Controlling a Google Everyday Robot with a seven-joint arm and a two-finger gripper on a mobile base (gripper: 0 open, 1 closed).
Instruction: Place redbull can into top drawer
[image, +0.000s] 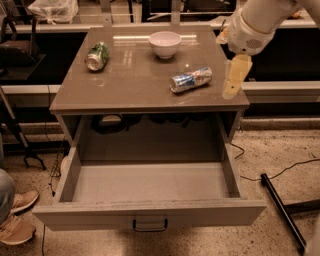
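Note:
The redbull can lies on its side on the cabinet top, right of centre, silver top facing left. The top drawer is pulled fully open below, its inside bare, with a dark handle at the middle of its front. My gripper hangs over the right edge of the cabinet top, to the right of the can and apart from it, with nothing in it.
A white bowl stands at the back of the cabinet top. A green can lies at the back left. A person's shoes are at the lower left. A black bar and cables lie on the floor at right.

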